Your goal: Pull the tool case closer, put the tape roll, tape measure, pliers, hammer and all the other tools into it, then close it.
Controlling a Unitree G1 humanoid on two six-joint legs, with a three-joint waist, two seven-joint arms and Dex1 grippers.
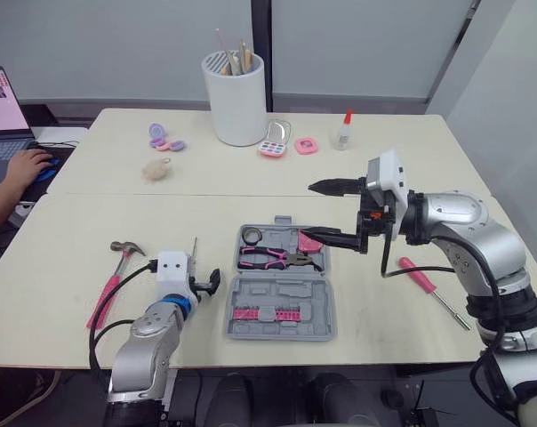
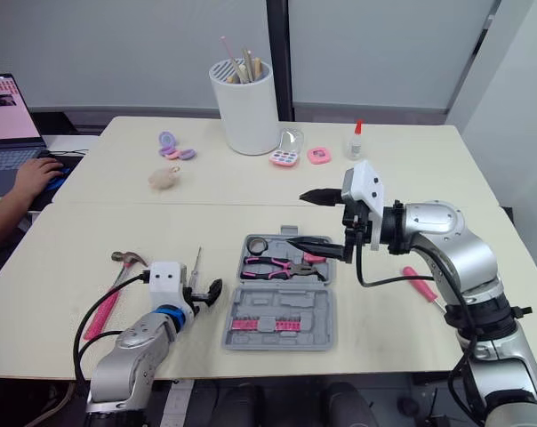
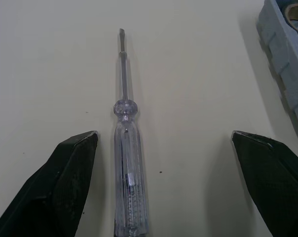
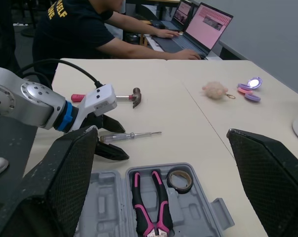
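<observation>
Left of the open tool case, the left gripper straddles the clear screwdriver, released, likely lined up to grasp; the right gripper hangs spread above the packed pliers

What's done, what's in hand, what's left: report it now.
Done: the grey plastic tool case lies open, with the black tape roll and pink-handled pliers inside. In hand: the open left pincer straddles the clear-handled screwdriver; the right pincer hangs open over the case. Left: that screwdriver, the pink-handled hammer and the pink-handled screwdriver lie outside, and the case is not yet closed.
</observation>
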